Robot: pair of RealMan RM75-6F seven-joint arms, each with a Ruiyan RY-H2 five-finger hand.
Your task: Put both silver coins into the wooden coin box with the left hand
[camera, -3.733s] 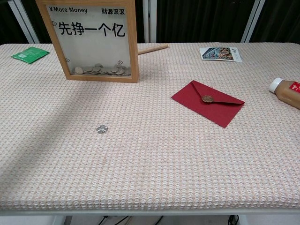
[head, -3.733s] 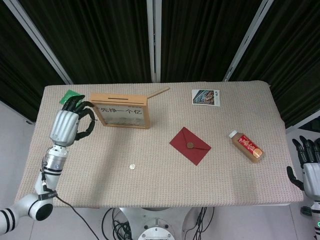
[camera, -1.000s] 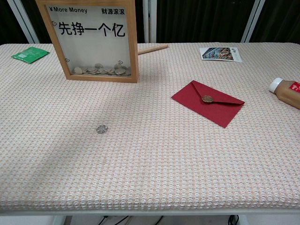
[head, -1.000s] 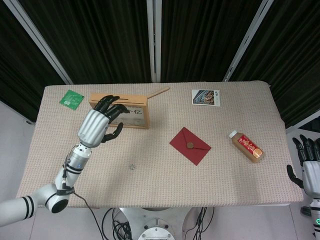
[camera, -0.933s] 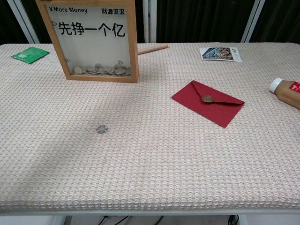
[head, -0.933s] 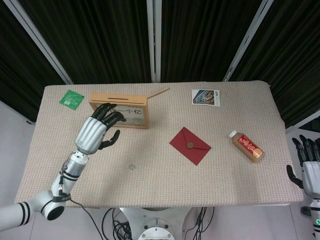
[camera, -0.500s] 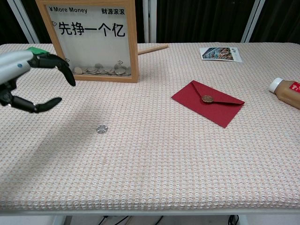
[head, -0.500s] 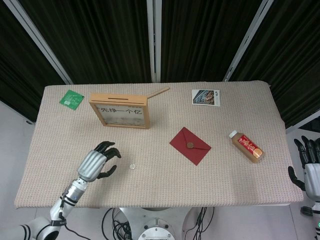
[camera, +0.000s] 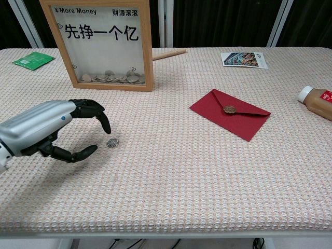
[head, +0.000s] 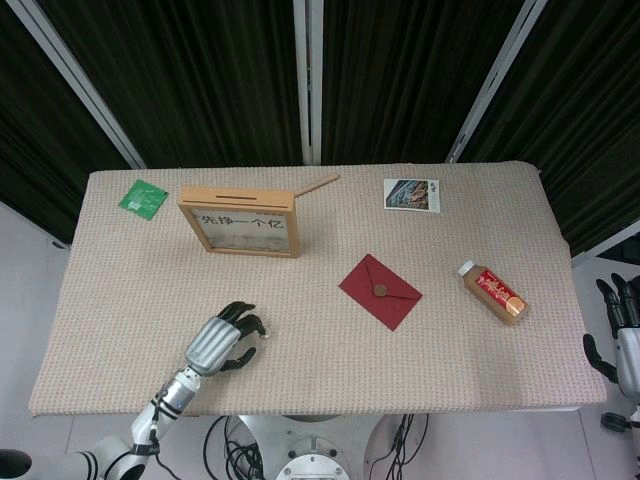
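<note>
One silver coin (camera: pixel 112 142) lies flat on the woven cloth, left of centre. My left hand (camera: pixel 50 130) hovers just left of it, fingers curled over and thumb underneath, apart, with nothing in them; the fingertips (camera: pixel 105 124) hang just above and left of the coin. In the head view the left hand (head: pixel 222 340) is near the table's front edge. The wooden coin box (camera: pixel 101 44) stands upright at the back left with several coins behind its window; its top slot (head: pixel 238 198) shows in the head view. My right hand (head: pixel 624 335) hangs off the table's right side, fingers extended.
A red envelope (camera: pixel 231 114) lies right of centre, and a bottle (head: pixel 492 292) lies on its side further right. At the back are a green packet (head: pixel 143 197), a wooden stick (head: pixel 316 185) and a photo card (head: pixel 411 194).
My left hand has come away from the coin box, dropped toward the table's front and moved right; its fingertips now sit beside the coin. The coin has not moved.
</note>
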